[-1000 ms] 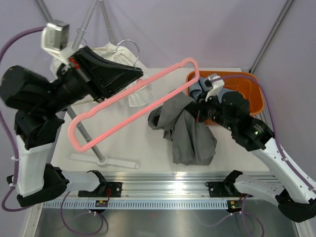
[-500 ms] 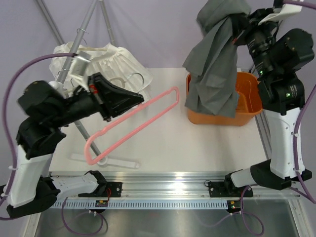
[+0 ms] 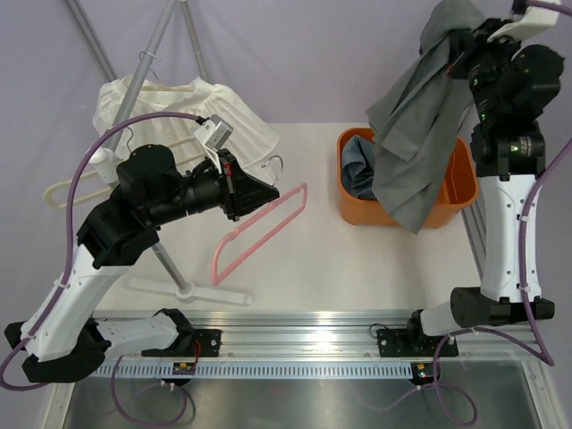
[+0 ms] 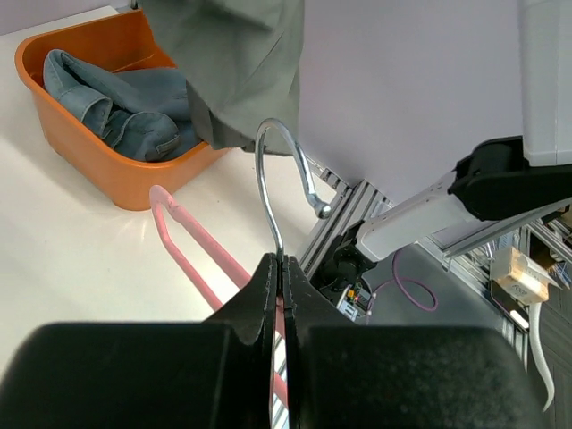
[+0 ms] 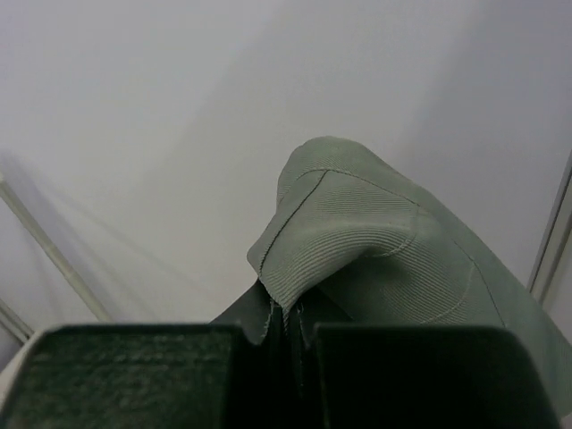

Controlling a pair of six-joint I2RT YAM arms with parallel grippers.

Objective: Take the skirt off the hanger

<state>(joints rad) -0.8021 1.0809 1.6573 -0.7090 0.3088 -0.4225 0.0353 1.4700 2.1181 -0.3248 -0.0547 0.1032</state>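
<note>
Table (image 3: 295, 259): white top, most of the top view.
Skirt (image 3: 420, 134): grey, off the hanger, held high at 1–2 o'clock in the top view. It drapes down across the orange bin (image 3: 460, 183); hem sits over the bin's near wall, and I can't tell if they touch.
White garment (image 3: 197, 112): bunched on the rack at 10–11 o'clock. The rack's stand (image 3: 170, 268) has its foot at 7–8 o'clock.
Bin: 2–3 o'clock on the table, with folded denim (image 3: 357, 170) in its left half.
Hanger (image 3: 259, 234): pink, bare, just left of centre, tilted with the low end toward 7 o'clock (touching the table or not, unclear from above).
Left gripper (image 3: 268, 190): jaws pinched fully together on the hanger's neck. In the wrist view the metal hook (image 4: 277, 179) rises straight out from between the fingers (image 4: 264, 286).
Right gripper (image 5: 286, 313): jaws closed tight on a ribbed fold of the skirt, with cloth bulging out toward 1 o'clock in its own view.
</note>
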